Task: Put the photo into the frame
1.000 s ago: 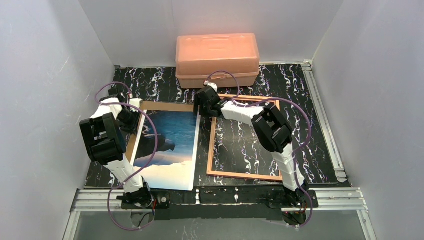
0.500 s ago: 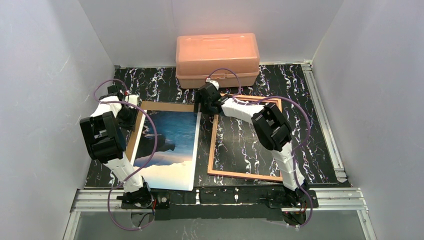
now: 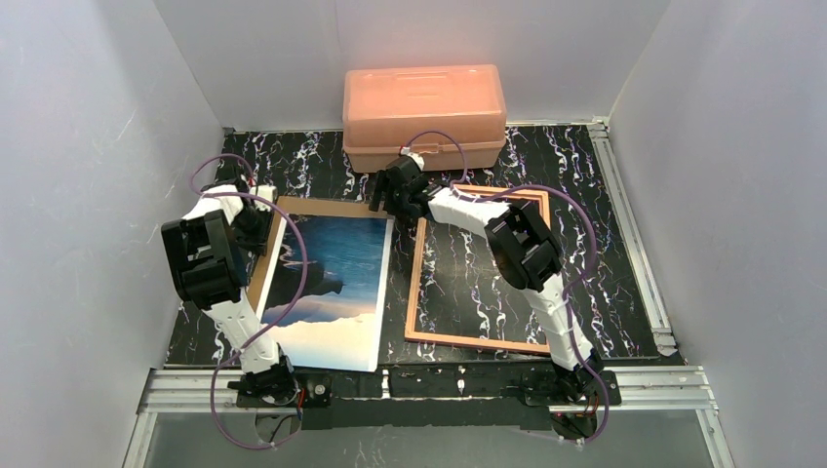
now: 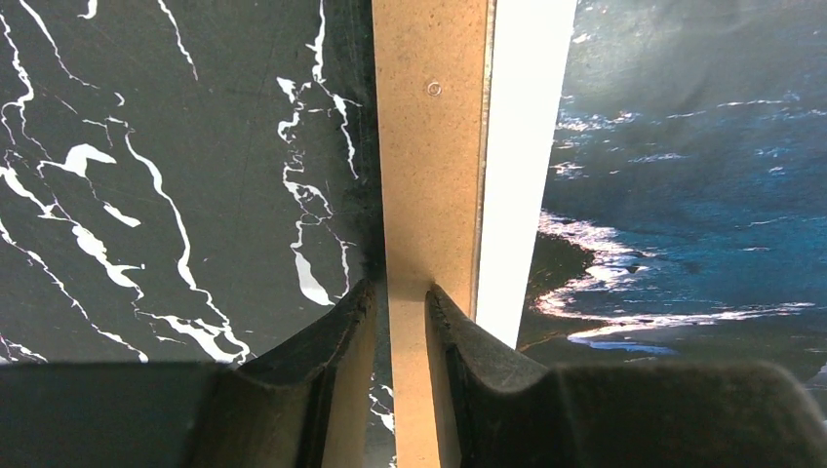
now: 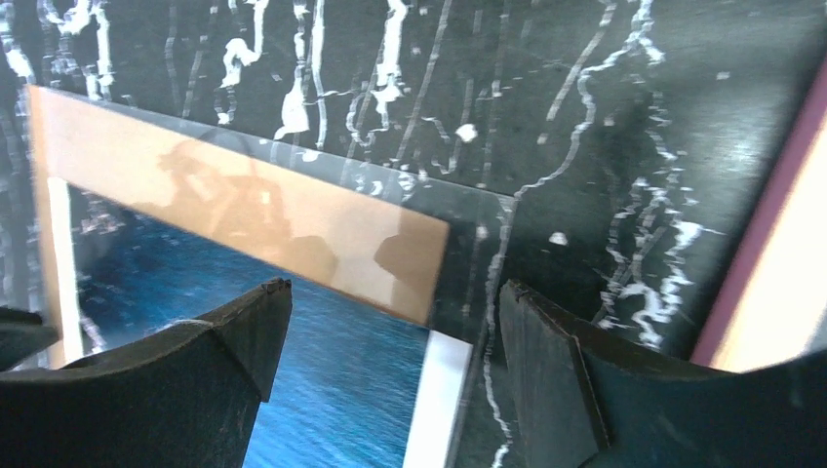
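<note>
Right pincer has edged farther back, gaping and empty. Left pincer sits nearly closed at the backing board edge; grip unclear. Photo lies face-up left of the frame, long axis near-to-far.

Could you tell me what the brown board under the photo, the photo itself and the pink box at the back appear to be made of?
The backing board looks like matte fibreboard or card: flat tan, fine speckle. The photo seems a thin paper print with a white border. The box looks like translucent plastic, softly glossy.
</note>
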You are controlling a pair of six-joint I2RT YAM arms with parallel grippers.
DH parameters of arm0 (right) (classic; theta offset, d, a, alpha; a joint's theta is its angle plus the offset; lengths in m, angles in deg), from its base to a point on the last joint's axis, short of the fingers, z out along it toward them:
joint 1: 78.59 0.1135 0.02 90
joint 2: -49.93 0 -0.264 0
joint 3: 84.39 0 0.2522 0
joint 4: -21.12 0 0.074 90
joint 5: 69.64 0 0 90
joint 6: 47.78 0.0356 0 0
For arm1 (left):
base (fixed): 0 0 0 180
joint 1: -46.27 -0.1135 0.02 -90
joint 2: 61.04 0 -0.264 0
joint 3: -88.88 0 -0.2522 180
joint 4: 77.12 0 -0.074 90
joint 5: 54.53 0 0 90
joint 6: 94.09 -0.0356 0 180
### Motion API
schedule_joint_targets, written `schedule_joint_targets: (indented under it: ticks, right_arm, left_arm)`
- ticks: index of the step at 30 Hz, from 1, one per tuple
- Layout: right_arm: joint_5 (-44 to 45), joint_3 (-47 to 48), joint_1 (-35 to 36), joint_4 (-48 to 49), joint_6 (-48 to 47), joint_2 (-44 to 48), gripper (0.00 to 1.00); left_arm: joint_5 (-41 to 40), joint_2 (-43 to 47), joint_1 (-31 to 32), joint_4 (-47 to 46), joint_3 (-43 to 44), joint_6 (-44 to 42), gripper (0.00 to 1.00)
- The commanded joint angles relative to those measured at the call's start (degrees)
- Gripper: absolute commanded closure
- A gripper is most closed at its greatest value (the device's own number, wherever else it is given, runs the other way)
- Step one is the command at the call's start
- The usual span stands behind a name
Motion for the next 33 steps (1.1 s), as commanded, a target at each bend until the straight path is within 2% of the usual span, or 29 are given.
schedule_joint_targets:
  ticks: [1,11,19,23,27,31,33]
  right_arm:
    - [-7.87,-1.92,-0.4,4.62,6.17,-1.86,0.14]
    - [-18.75,-14.17,-1.72,29.85,16.63,7.01,0.14]
    - [-21.46,-18.66,-1.73,36.89,18.96,11.99,0.15]
    - [-22.15,-19.55,-1.6,37.45,17.76,13.22,0.16]
    - [-22.45,-18.58,-1.58,34.57,15.56,12.97,0.16]
    - [-25.0,-17.48,-1.58,36.8,15.55,11.4,0.18]
    - [-29.3,-16.21,-1.63,41.08,17.04,9.42,0.19]
  left_arm:
    - [1.82,-2.91,1.42,0.41,-1.57,0.85,0.76]
    - [0.53,-2.66,1.82,-1.0,-3.65,-0.76,0.77]
    - [0.11,-2.49,2.07,-1.23,-4.18,-1.09,0.78]
    - [-0.12,-2.28,2.1,-1.29,-4.62,-1.36,0.78]
    - [-0.27,-2.31,2.17,-1.29,-4.56,-1.59,0.78]
    - [-0.41,-2.17,2.17,-1.32,-4.57,-1.66,0.78]
    - [-0.38,-2.04,2.17,-1.35,-4.73,-1.89,0.79]
